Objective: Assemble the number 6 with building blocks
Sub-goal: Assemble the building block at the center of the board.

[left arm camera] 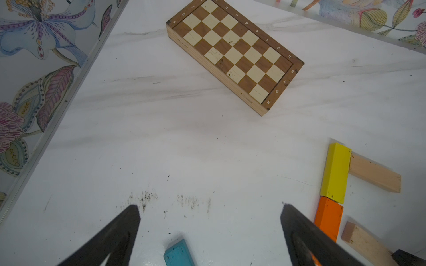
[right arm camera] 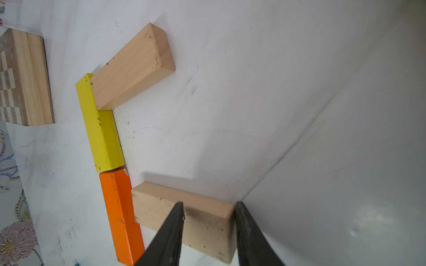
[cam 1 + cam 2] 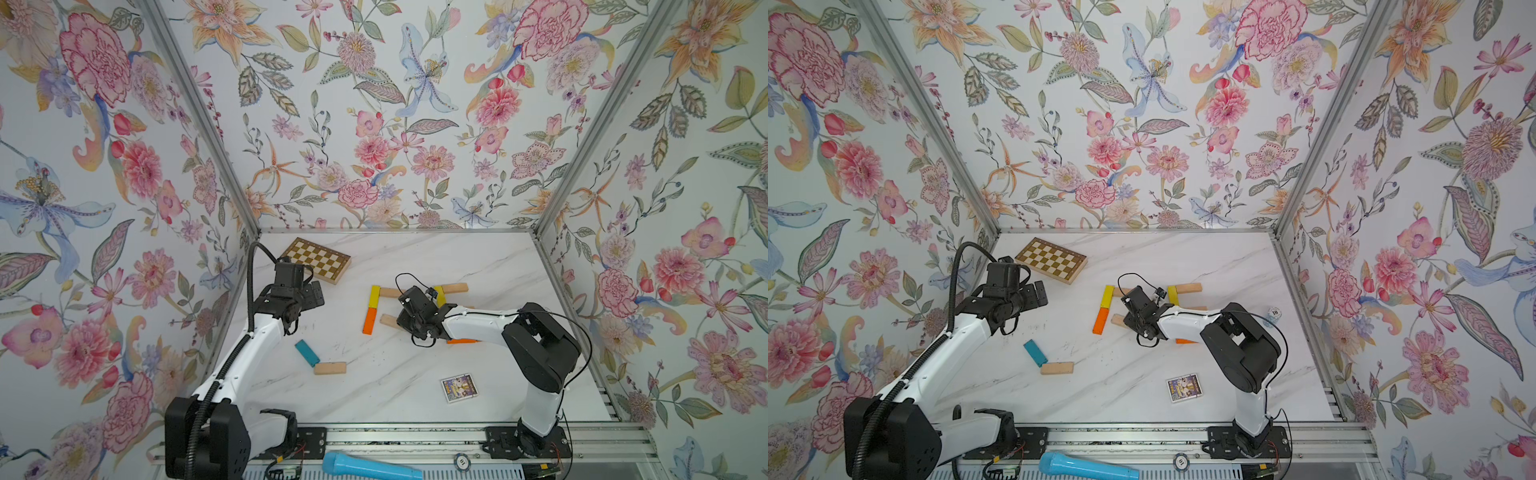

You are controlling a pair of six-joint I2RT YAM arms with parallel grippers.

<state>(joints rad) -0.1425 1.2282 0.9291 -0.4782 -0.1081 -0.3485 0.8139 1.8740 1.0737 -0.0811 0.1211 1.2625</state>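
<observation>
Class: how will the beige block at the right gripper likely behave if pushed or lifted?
The beige block looks like solid wood: probably stiff and light. Flat faces, lying flat: it should slide, not roll or tip. Its end is just short of the orange block, so a push that way may shift that.

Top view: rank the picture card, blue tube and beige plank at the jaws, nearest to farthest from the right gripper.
1. Beige plank, at the right gripper fingertips.
2. Picture card, toward the front edge.
3. Blue tube, by the front rail.
</observation>
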